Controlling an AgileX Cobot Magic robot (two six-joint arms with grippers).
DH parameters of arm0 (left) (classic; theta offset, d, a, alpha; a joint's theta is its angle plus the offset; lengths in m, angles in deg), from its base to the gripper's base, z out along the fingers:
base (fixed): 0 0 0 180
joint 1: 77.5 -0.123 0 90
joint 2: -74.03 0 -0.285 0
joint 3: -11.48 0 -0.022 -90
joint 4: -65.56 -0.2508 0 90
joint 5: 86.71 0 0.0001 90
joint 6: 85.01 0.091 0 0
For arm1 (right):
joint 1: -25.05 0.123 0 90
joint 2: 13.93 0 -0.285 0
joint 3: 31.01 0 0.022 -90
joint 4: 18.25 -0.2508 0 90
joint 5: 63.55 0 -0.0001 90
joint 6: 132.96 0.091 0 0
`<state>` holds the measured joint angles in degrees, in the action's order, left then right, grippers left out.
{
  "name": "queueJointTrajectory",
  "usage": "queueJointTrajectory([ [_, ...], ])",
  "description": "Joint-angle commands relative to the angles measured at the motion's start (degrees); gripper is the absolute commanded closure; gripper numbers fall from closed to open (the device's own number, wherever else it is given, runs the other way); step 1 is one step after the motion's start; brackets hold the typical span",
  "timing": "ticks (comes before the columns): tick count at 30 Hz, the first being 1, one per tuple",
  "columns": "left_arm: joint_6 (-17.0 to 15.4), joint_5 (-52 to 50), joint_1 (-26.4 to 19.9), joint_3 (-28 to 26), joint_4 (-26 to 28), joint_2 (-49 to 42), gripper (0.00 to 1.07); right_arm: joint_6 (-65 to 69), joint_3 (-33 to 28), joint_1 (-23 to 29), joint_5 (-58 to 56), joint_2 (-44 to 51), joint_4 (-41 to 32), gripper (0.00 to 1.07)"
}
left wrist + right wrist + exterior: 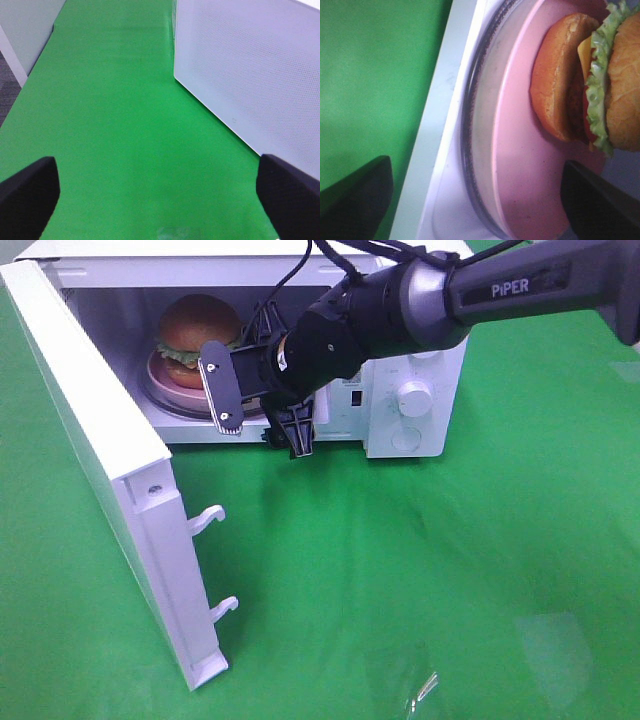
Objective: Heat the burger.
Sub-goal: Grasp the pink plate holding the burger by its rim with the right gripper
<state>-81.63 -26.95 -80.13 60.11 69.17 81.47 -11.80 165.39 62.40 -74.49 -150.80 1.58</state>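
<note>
Exterior high view: the burger [197,332] is seen resting on a pink plate [160,380] on the glass turntable [470,165] inside the microwave [405,380], whose door [110,480] stands swung wide. The right gripper [262,412] is held at the cavity mouth with its jaws wide and nothing between them; in the right wrist view the plate rim sits just ahead of the fingertips [357,195]. The plate appears to be placed, so the step in hand is judged to be a clean retreat. The arm should be drawn straight back along the opening, clear of plate and door frame, before the door is swung. The left gripper [157,200] is spread wide and empty over the green surface [115,125], beside the door's outer face.
</note>
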Motion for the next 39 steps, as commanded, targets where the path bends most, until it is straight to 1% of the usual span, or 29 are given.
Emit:
queueJointTrajectory([
  [1,0.1,-0.5,0.0,0.1,0.4,-1.0,0.07,0.1,2.5,0.1,-1.1,-1.5,0.0,0.19],
  [4,0.1,-0.5,0.0,0.1,0.4,-1.0,0.07,0.1,4.0,0.1,-2.2,-2.6,-0.1,0.20],
  [6,0.1,-0.5,0.0,0.1,0.4,-1.0,0.07,0.2,6.3,0.1,-2.8,-4.5,-1.6,0.21],
  [10,0.1,-0.5,0.0,0.1,0.4,-1.0,0.07,0.1,8.0,0.1,-2.8,-6.4,-3.0,0.22],
  [19,0.1,-0.5,0.0,0.1,0.4,-1.0,0.07,0.1,9.2,0.1,-2.5,-8.5,-3.0,0.24],
  [32,0.1,-0.5,0.0,0.1,0.4,-1.0,0.07,0.1,9.2,1.3,-2.0,-9.4,-4.5,0.26],
  [34,0.1,-0.5,0.0,0.1,0.4,-1.0,0.07,0.1,9.2,1.3,-2.0,-9.4,-5.4,0.31],
  [35,0.1,-0.5,0.0,0.1,0.4,-1.0,0.07,0.1,9.2,1.3,-2.0,-9.4,-5.4,0.31],
  [36,0.1,-0.5,0.0,0.1,0.4,-1.0,0.07,0.1,9.2,1.3,-2.1,-9.4,-5.6,0.37],
  [37,0.1,-0.5,0.0,0.1,0.4,-1.0,0.07,0.1,9.2,1.3,-2.1,-9.4,-5.6,0.37],
  [38,0.1,-0.5,0.0,0.1,0.4,-1.0,0.07,0.1,9.2,1.3,-2.5,-9.4,-5.6,0.45],
  [39,0.1,-0.5,0.0,0.1,0.4,-1.0,0.07,0.1,9.2,1.3,-2.5,-9.4,-5.6,0.45],
])
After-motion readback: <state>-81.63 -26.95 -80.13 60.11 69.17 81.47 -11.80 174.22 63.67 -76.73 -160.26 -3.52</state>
